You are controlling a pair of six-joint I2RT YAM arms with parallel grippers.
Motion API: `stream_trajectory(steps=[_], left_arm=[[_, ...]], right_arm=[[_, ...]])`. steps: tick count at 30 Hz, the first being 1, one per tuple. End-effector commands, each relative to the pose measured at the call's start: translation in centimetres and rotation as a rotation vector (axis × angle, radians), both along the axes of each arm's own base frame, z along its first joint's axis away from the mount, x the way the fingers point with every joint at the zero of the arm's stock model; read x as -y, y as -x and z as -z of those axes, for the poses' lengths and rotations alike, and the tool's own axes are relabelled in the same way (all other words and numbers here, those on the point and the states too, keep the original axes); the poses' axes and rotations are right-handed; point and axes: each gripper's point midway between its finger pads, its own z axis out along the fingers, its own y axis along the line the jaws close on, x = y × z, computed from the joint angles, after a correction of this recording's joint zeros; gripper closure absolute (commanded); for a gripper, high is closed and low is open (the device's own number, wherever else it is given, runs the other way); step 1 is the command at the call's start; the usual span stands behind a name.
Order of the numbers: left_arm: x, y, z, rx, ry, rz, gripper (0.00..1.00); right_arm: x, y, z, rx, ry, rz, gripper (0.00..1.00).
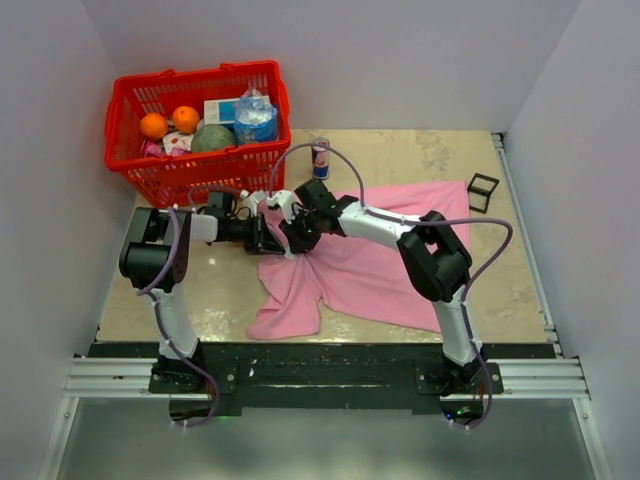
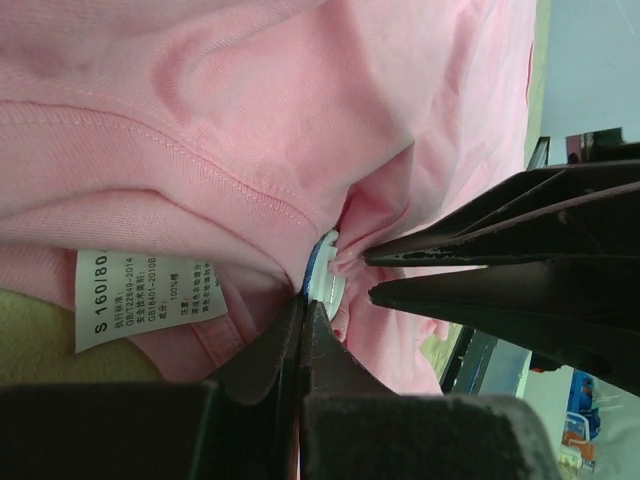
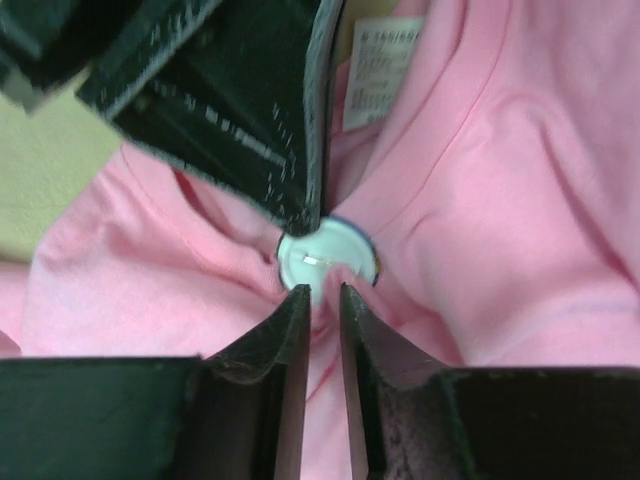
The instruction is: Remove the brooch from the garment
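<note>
Pale walls close in a beige bench (image 1: 500,285). Most of its middle and right is covered by the garment (image 1: 370,280), a pink shirt lying wrinkled, with its collar end gathered up toward the two arms, which meet left of centre. A red basket (image 1: 190,178) of groceries stands at the back left, and a drink can (image 1: 320,157) stands just behind the cloth.

The left gripper (image 2: 303,303) has its fingers pressed together, tips at the rim of the brooch. As far as the wrist views show, they nip that rim. The right gripper (image 3: 323,292) comes from the opposite side, its fingers almost closed and straddling a fold of pink cloth just beside the disc.

A white size label (image 2: 145,297) hangs from the collar seam close by. Smallest of all is the brooch (image 3: 328,258) — a round whitish disc sitting in a pucker of fabric near the collar, between the two sets of fingertips.

The disc looks hard, smooth and light, so it may slip. Its thin edge is probably the only hold, and a grip square across it should be safest. The shirt is soft and will stretch and follow any pull, so the cloth needs holding tight right at the disc — further off it would only tent. How the brooch fastens is hidden, so a sharp tug may snag the knit.
</note>
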Motion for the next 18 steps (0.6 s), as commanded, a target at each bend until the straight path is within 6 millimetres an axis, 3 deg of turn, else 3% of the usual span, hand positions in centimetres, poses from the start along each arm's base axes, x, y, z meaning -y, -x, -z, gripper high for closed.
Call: stream_trajectory(steps=[1, 7, 13, 18], left_arm=[[-0.7, -0.4, 0.7, 0.016, -0.039, 0.001, 1.0], [-0.7, -0.3, 0.7, 0.014, -0.042, 0.0, 1.0], [-0.7, -0.4, 0.7, 0.017, -0.05, -0.002, 1.0], [-0.8, -0.4, 1.0, 0.011, -0.056, -0.003, 1.0]], right_arm=[[-1.4, -2.4, -1.6, -0.009, -0.091, 0.05, 0.76], [-1.2, -2.7, -0.6, -0.091, -0.119, 0.078, 0.76], [-1.2, -0.9, 0.6, -0.169, -0.124, 0.023, 0.72], [-1.4, 0.0, 0.2, -0.208, -0.151, -0.008, 0.68]])
